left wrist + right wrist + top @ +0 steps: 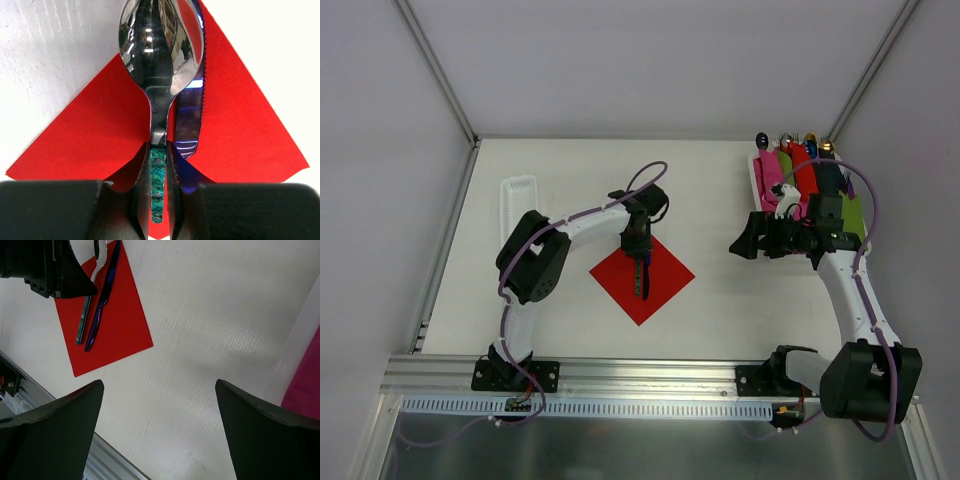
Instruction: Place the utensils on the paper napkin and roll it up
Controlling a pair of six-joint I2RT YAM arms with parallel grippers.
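The white table (560,310) is filling most of the top view. The left arm (535,265) is reaching from the lower left towards the centre of the frame. The right arm (855,300) is bending up along the right edge.

A holder (757,180) at the upper right is carrying rolled bundles (772,170) in pink, green, red and a dark colour. A white ribbed tray (517,195) is lying at the upper left.

The red paper napkin (665,275) is lying flat as a diamond at the centre of the top view, and the two utensils are resting on it side by side.

The left gripper (639,258) is hovering over the napkin's middle. In the left wrist view its fingers (142,170) are sitting close on either side of the green handle of the spoon (155,50). A thin red sliver is showing beside that handle, but they are pinching it.

The right gripper (157,385) is hanging wide apart and empty over bare table, right of the napkin.

The knife (189,120), blue-tinted and serrated, is lying just right of the spoon, its blade partly under the spoon's bowl.
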